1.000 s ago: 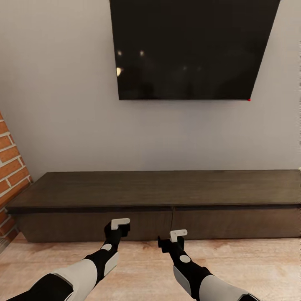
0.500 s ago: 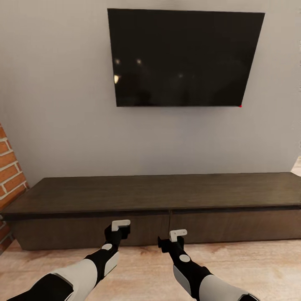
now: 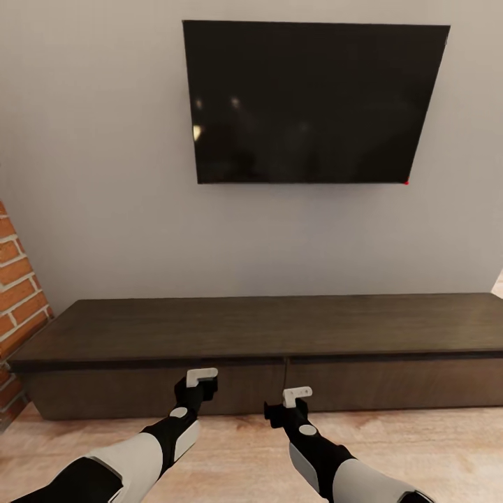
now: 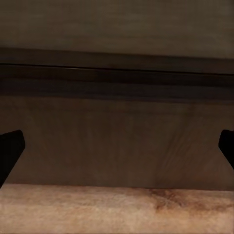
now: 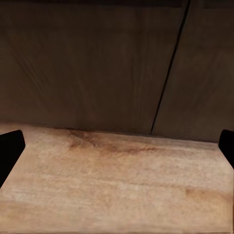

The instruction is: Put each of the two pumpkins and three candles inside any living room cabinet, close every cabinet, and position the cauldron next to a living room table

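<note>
You face the cabinet [image 3: 265,335], which runs long and low against the grey wall [image 3: 98,175], with its dark top bare and both wide drawer fronts flush and closed. The seam between the two fronts sits about at the middle of the head view. Above the cabinet hangs a black TV [image 3: 307,101], flat to the wall, with a small red light at its lower right corner. A brick wall [image 3: 17,279] stands at the cabinet's left end. The floor [image 3: 419,454] before you is pale wood.

Your left tool [image 3: 201,381] is held out low in front of the left drawer front, near it but apart. In the left wrist view that front [image 4: 117,141] takes up most of the picture, the cabinet's top edge shows as a dark band above it, and the floor [image 4: 117,209] lies as a strip below. The black fingertips [image 4: 9,151] stand at the two sides of that view, so the tool is wide, with nothing in it.

Your right tool [image 3: 297,397] hangs a little lower and nearer to you, over the floor, about in line with the seam. The right wrist view looks on the seam [image 5: 168,73] and the floor [image 5: 117,180]; its fingertips [image 5: 10,146] are also far apart, so it is wide and holds nothing.
</note>
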Motion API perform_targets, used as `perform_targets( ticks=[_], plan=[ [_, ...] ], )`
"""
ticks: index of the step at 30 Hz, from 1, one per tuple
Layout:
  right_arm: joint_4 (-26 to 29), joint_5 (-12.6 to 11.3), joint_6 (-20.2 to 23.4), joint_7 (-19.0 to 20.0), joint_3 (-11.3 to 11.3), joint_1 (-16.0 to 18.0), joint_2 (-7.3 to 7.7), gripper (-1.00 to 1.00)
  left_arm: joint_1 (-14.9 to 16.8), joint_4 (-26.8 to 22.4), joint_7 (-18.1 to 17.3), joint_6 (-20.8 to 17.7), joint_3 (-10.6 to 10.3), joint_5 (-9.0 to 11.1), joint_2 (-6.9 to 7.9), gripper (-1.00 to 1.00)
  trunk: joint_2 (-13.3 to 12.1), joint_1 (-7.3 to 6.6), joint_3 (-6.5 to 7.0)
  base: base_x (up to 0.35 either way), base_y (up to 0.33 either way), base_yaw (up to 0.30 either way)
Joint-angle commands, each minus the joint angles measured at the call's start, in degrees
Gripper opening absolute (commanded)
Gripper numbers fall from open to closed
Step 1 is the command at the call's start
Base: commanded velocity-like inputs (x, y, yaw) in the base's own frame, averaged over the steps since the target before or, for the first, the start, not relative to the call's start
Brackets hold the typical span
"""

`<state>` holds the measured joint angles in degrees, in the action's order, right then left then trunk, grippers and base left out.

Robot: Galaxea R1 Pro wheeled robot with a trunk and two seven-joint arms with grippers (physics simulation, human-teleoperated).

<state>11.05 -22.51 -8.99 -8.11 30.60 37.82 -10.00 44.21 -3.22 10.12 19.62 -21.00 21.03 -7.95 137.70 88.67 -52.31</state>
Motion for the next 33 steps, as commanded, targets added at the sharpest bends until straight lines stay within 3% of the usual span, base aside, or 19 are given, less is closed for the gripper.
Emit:
perform_targets(
  ticks=[1,11,24,33],
  plan=[
    [-0.05,-0.51,0.03,-0.25,0.47,0.05,0.00,1.00,0.05,0.05,0.29,0.16,-0.48,0.33,-0.02,1.00,-0.39,-0.24,0.04,0.000,0.000,0.066],
    [-0.01,-0.51,1.20,-0.24,0.49,0.06,0.00,1.00,0.02,0.47,0.41,0.18,-0.45,0.33,-0.04,1.00,-4.40,-2.44,0.99,0.000,0.000,0.044],
    [-0.02,-0.58,1.14,-0.22,0.48,0.06,0.00,1.00,0.05,-0.32,0.24,0.27,-0.53,0.33,-0.04,1.00,-4.40,-2.44,0.85,0.000,0.000,0.002],
    [-0.05,-0.67,1.20,-0.23,0.46,0.06,0.01,1.00,0.03,-5.20,0.09,-0.26,-0.54,0.37,-0.04,1.00,-4.40,-2.44,0.85,0.000,0.000,0.000]
  ],
)
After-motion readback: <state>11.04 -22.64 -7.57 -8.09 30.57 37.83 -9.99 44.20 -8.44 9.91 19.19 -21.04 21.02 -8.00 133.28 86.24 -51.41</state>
